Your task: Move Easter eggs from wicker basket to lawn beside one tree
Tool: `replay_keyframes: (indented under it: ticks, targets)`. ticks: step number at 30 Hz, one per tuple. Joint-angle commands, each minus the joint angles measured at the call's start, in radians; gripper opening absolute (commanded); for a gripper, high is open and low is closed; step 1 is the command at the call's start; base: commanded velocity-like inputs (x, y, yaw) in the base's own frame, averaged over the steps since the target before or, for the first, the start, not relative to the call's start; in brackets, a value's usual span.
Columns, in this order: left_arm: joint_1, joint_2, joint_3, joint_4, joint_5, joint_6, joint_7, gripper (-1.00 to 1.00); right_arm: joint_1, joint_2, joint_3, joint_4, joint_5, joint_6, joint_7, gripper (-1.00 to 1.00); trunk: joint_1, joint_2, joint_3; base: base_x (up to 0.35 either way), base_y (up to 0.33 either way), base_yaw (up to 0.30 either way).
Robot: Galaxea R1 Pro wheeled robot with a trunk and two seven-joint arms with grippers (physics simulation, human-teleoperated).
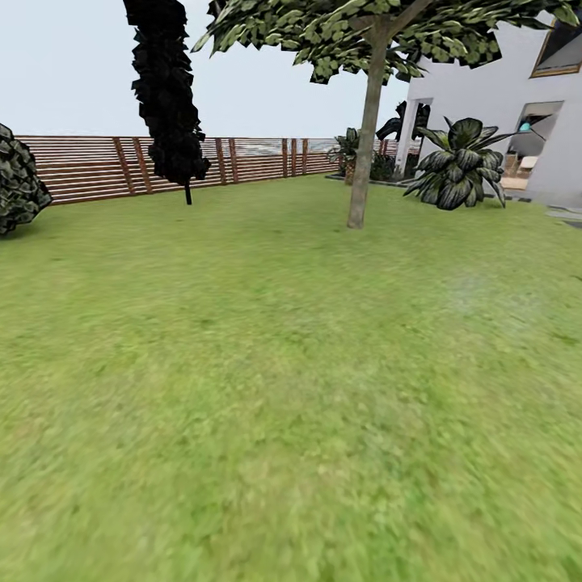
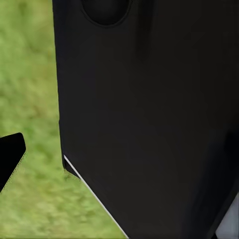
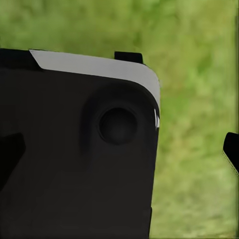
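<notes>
A dark cypress-like tree [image 1: 167, 97] is being seen at eleven o'clock by the wooden fence [image 1: 89, 166]. The lawn [image 1: 275, 380] is being crossed, wide and bare, in the head view. The tree [image 1: 365, 129] is standing at one o'clock, near the white house [image 1: 517, 97]. Whether either pincer is wide or narrow cannot be told, dark robot bodywork [image 2: 149, 119] blocking both wrist views over grass.

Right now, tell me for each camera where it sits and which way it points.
Head view: on the robot's head, facing forward and down across the lawn towards a tree, the fence and the house.
Left wrist view: on the left arm, aimed down at grass past a black body part.
Right wrist view: on the right arm, aimed at grass past a black body part.
All three share the grass.
</notes>
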Motion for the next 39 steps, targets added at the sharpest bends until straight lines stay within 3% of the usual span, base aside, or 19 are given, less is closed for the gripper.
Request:
replay_keyframes:
  ticks: [1,39]
  targets:
    - [0.001,0.000,0.006,-0.002,0.000,-0.001,0.000,1.00,-0.001,0.000,0.001,0.001,0.005,-0.003,0.000,1.00,0.001,0.000,-0.001,0.339,0.000,0.000]
    - [0.000,0.000,0.007,-0.002,0.000,-0.001,-0.001,1.00,-0.001,0.000,-0.004,0.004,-0.004,-0.001,0.000,1.00,0.001,0.000,-0.001,0.339,0.000,0.000]
